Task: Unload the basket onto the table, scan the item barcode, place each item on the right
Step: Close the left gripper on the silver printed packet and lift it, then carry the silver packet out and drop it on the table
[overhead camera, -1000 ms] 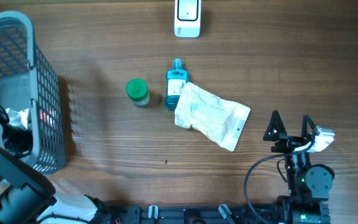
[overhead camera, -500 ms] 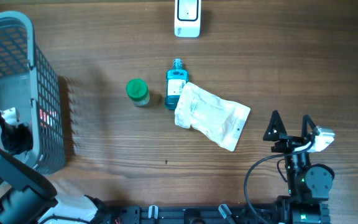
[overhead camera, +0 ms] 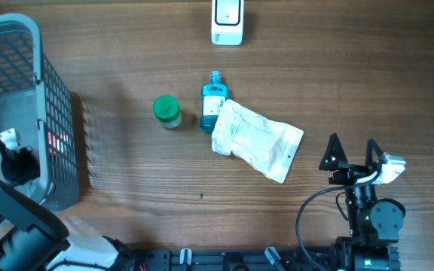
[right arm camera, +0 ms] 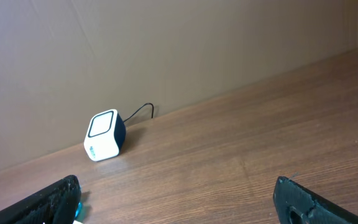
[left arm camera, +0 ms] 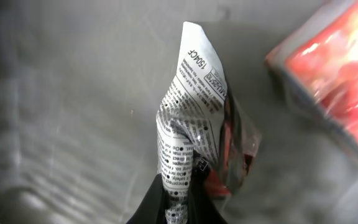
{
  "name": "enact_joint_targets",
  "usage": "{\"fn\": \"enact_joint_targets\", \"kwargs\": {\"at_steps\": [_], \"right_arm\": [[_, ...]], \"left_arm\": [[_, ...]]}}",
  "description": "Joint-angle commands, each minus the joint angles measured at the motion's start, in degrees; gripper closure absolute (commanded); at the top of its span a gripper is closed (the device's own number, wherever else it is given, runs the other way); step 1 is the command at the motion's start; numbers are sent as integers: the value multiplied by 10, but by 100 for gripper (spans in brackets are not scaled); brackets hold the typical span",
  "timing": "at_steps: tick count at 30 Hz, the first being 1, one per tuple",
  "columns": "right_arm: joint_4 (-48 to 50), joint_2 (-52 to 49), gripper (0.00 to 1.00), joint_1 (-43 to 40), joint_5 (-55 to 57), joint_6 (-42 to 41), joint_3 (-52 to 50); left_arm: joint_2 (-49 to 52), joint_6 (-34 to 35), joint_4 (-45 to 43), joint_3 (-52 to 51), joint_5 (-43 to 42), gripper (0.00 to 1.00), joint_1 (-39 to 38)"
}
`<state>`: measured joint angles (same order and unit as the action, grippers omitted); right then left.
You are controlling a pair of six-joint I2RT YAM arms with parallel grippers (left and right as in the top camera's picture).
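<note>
Left arm is down inside the grey plastic mesh basket [overhead camera: 47,113], which stands well to the left of the white box-shaped barcode scanner [overhead camera: 227,22] and nearer to me than it.

Left fingers [left arm camera: 178,190] are closed tight on the item, a crinkled white packet with black print and a red-and-silver inner face [left arm camera: 191,124]. They pinch its near end. Its long axis runs straight out from the fingertips toward the basket floor, the far corner pointing away. A second, red glossy packet [left arm camera: 334,74] lies apart from it in the same basket.

I can read print on the held packet but cannot make out a barcode on the side facing my wrist camera.

Right fingers [overhead camera: 351,140] are spread fully and hold nothing. They are parked well above the desk [overhead camera: 126,196] right of the scanner and toward me, with the scanner's face in their view.

My read: the left arm owns this move. The packet must rise clear of the basket wall, then travel right and away to the scanner. The crumpled film may hide the code from the window.
</note>
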<state>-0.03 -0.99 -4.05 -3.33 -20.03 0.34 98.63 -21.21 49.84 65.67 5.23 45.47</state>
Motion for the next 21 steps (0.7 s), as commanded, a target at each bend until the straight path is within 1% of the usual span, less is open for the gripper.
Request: {"fn": "enact_joint_targets", "kwargs": {"at_steps": [1,4,6,9,11,13,15,18,21], "right_arm": [[2,4,0,0,7,4,0],[2,4,0,0,7,4,0],[2,4,0,0,7,5,0],[2,4,0,0,7,4,0],[2,4,0,0,7,4,0],[2,4,0,0,7,4,0],[2,4,0,0,7,4,0],[2,4,0,0,7,5,0],[2,4,0,0,7,4,0]], "left_arm": [[14,31,-9,-5,-92,96,-2],[14,71,-10,17,-96,96,-2],[14,94,-8,38,-116,96,-2],[10,126,-3,83,-183,96,-3],[6,155,-3,137,-261,96,-3],[1,174,-2,174,-300,96,-6],[-8,179,5,221,-333,96,-16],[-30,183,20,279,-333,96,-39],[-61,210,20,329,-333,96,-65]]}}
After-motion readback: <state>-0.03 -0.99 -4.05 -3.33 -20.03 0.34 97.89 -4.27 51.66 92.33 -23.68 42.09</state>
